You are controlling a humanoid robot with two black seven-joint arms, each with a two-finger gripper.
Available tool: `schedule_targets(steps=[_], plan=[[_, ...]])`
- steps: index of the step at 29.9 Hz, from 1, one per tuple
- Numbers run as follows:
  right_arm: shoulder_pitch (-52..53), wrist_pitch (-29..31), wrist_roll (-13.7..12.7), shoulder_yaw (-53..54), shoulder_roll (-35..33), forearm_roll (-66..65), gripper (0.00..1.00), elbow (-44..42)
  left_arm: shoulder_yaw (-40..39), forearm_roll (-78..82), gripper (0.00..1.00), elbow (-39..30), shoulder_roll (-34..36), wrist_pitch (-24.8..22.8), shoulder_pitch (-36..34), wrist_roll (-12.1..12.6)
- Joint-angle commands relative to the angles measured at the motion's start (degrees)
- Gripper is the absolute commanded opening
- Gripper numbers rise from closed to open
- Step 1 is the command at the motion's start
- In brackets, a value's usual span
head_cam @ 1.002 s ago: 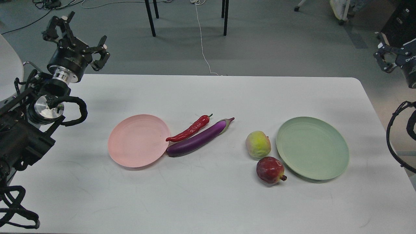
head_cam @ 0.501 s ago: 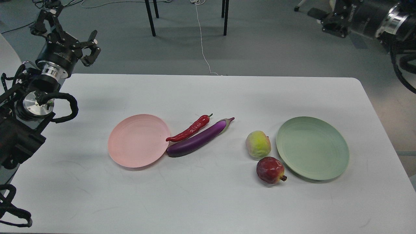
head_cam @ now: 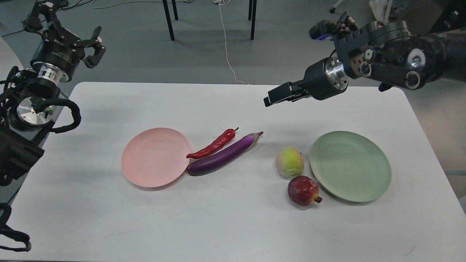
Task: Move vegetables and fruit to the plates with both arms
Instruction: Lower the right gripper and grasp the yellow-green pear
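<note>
A white rectangular tabletop (head_cam: 233,225) carries two round matte plates: a pale pink plate (head_cam: 156,157) on the left and a pale green plate (head_cam: 350,166) on the right, both bare. Just right of the pink plate lie a curved, shiny red chili pepper (head_cam: 213,145) and a long glossy purple eggplant (head_cam: 222,155), side by side and slanting the same way; the eggplant's blunt end reaches the pink rim (its pale stem cap points up and to the right). Just left of the green plate sits a round yellow-green, pink-blushed fruit (head_cam: 289,162), with a dark red pomegranate (head_cam: 303,190) just in front of it, crown nub toward the plate.

The left pincer (head_cam: 63,27) hangs beyond the tabletop's far left corner, fingers spread wide, holding nothing. The right pincer (head_cam: 276,95) hovers above the tabletop's far side, well apart from the produce; seen nearly end-on and dark, so I cannot tell how its fingers stand.
</note>
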Motion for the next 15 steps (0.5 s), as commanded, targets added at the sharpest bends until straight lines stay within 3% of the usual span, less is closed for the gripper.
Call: schedule_targets(steps=[1,15], plan=[[-2.17,-2.38,0.11,-6.72,5.93,-0.58,0.96,-0.23,0.07,0.07,0.98,0.01,0.66,-0.17,-0.09,0.06],[-6.4,-3.62,0.02,-11.48,10.95,-0.93,0.95,-0.58,0.24,0.07,0.98,0.01,1.71,-0.87,0.0,-0.11]])
